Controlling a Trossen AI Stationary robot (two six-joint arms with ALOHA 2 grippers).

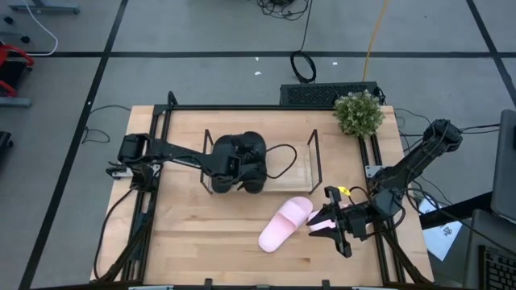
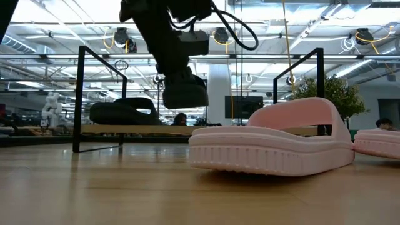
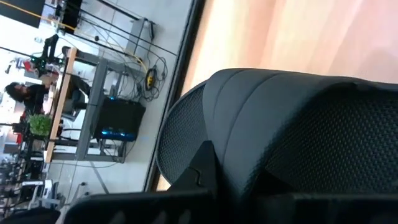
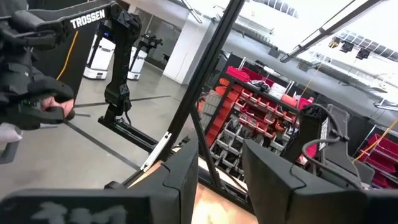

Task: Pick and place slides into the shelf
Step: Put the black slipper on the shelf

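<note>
The shelf (image 1: 300, 172) has a wooden board and black wire ends. My left gripper (image 1: 228, 171) hangs over its left half, shut on a black slide (image 2: 184, 89) held above the board (image 2: 144, 129). A second black slide (image 2: 124, 110) lies sole-down on the board further left. One pink slide (image 1: 285, 224) rests sole-down on the table in front of the shelf. My right gripper (image 1: 329, 222) is just right of it, open above the other pink slide (image 1: 320, 228), which is mostly hidden under it; its end shows in the low view (image 2: 378, 142). My left gripper comes at the black slide from above, and the slide (image 3: 292, 124) hangs below the fingers, lifted clear of the shelf board. The slide fills the wrist view and hides the fingertips, so which part they are on does not show. My right gripper reaches roughly level from the table's right side and has nothing between its two fingers (image 4: 186, 180). The slide rests on the table.
A potted plant (image 1: 359, 113) stands at the table's far right corner, and a dark flat unit (image 1: 322, 94) lies behind the far edge. The shelf's right half is bare board. Bare wood lies along the table's near edge (image 1: 201, 250).
</note>
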